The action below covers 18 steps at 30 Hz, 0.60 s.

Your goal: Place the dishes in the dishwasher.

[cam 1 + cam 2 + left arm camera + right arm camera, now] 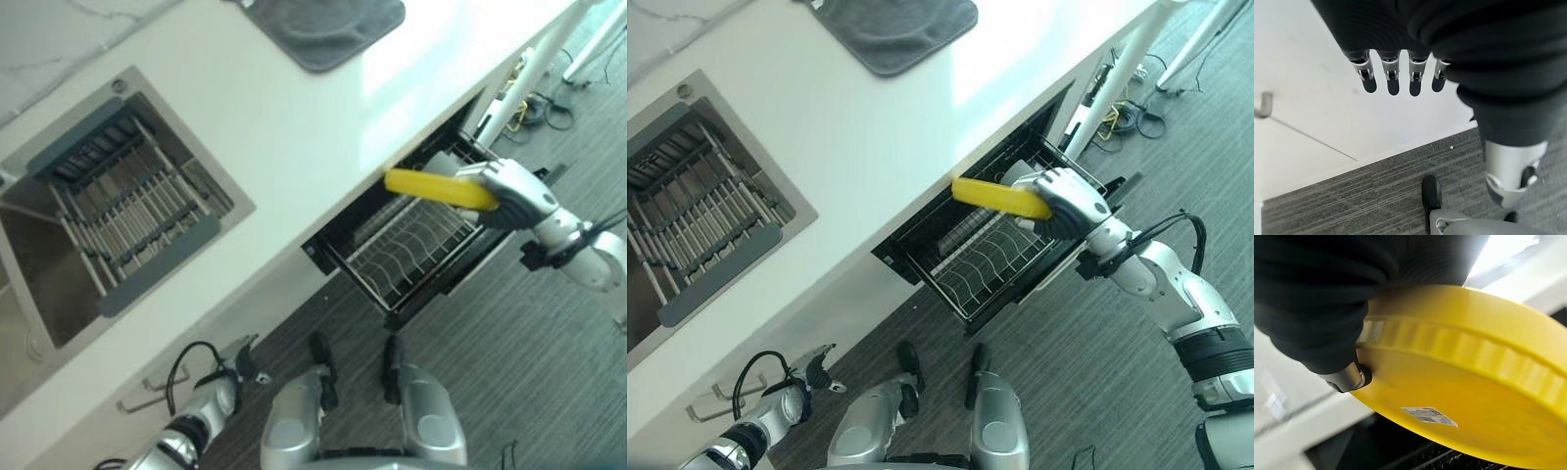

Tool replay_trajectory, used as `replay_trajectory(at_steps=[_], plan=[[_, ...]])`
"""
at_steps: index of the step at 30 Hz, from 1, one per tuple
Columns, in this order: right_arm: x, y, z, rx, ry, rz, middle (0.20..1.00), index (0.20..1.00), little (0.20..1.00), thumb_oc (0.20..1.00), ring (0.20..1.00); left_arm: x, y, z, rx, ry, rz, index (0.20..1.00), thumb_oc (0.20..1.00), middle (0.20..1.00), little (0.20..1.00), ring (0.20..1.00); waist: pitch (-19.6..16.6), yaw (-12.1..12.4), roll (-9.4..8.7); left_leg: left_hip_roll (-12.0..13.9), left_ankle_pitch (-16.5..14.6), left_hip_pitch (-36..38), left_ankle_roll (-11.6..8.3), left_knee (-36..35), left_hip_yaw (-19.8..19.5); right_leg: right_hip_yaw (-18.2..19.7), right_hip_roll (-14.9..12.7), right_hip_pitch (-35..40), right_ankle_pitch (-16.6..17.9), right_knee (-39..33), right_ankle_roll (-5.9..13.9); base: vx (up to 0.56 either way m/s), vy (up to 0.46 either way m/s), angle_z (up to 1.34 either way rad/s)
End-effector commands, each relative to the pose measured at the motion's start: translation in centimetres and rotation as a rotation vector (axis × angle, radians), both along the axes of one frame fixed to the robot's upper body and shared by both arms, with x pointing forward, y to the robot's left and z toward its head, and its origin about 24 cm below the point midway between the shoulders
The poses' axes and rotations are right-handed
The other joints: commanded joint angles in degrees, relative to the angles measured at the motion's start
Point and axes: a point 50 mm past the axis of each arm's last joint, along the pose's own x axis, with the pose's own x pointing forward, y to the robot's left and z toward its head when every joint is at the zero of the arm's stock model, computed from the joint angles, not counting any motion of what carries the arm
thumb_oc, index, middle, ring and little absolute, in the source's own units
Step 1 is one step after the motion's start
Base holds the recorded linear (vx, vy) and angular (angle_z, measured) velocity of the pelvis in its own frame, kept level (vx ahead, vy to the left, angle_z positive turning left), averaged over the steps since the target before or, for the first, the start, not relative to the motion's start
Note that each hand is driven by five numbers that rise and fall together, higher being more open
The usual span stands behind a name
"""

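The right hand (1073,208) is seen closed around the rim of a yellow plate (997,197), which is held nearly upright above the pulled-out dishwasher rack (985,264), close beneath the edge of the white countertop (284,127); in the right wrist view the plate's ribbed yellow underside (1459,382) is pressed against the hand's dark cover, with a thumb tip curled against it. The countertop is the largest surface, and a steel sink (59,284) with a grey-framed drying rack (127,211) is set into it toward the robot's left, while a grey mat (328,29) is laid at its far edge. The open dishwasher (338,240) is found below the counter, and its wire rack appears to hold no dishes, though a pale shape at its back cannot be made out. The left hand (1396,81) is hung low beside the cabinet front, its fingers relaxed and nothing held. The task is judged to be at an early stage: one plate is carried but not yet slotted between the tines, so lowering and release are still required
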Motion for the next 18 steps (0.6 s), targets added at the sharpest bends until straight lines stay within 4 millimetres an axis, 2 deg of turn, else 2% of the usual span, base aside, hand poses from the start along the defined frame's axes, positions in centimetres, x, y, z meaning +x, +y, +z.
replay_trajectory(at_steps=[1,4,9,18], plan=[[-0.1,1.8,2.5,0.106,-0.227,0.113,0.2,0.2,0.2,0.2,0.2,-0.7,1.6,0.4,0.069,-0.024,-0.032,1.0,1.0,1.0,1.0,1.0,-2.25,1.7,-1.25,-1.43,-8.95,-0.6,0.14,7.96,-5.03,-1.72,-2.36,-0.9,-7.2,10.26,2.34,-0.02,-0.044,0.26],[1.0,2.5,2.1,-0.005,-0.234,0.113,0.2,0.2,0.2,0.2,0.2,0.1,2.0,1.0,0.064,-0.043,-0.048,1.0,1.0,1.0,1.0,1.0,-1.41,2.81,-1.28,-1.67,-9.12,-1.42,0.47,8.77,-5.95,-1.54,-2.47,-1.5,-7.39,11.24,2.54,-0.03,-0.031,0.14],[2.1,3.2,1.6,-0.089,-0.255,0.111,0.2,0.2,0.2,0.2,0.2,1.5,1.1,1.8,0.045,-0.079,-0.11,1.0,1.0,1.0,1.0,1.0,-0.43,3.73,-1.31,-2.0,-8.94,-2.41,0.84,9.28,-6.94,-1.42,-2.35,-2.25,-7.32,12.13,2.66,-0.02,-0.021,0.15],[5.1,2.4,-0.1,-0.126,-0.326,-0.023,0.2,0.2,0.2,0.2,0.2,3.0,-1.0,2.4,0.002,-0.131,-0.206,1.0,1.0,1.0,1.0,1.0,0.94,5.66,-0.27,-2.65,-8.87,-4.35,0.89,10.54,-8.95,-1.44,-1.85,-3.08,-7.16,12.35,2.09,-0.01,-0.011,0.07]])
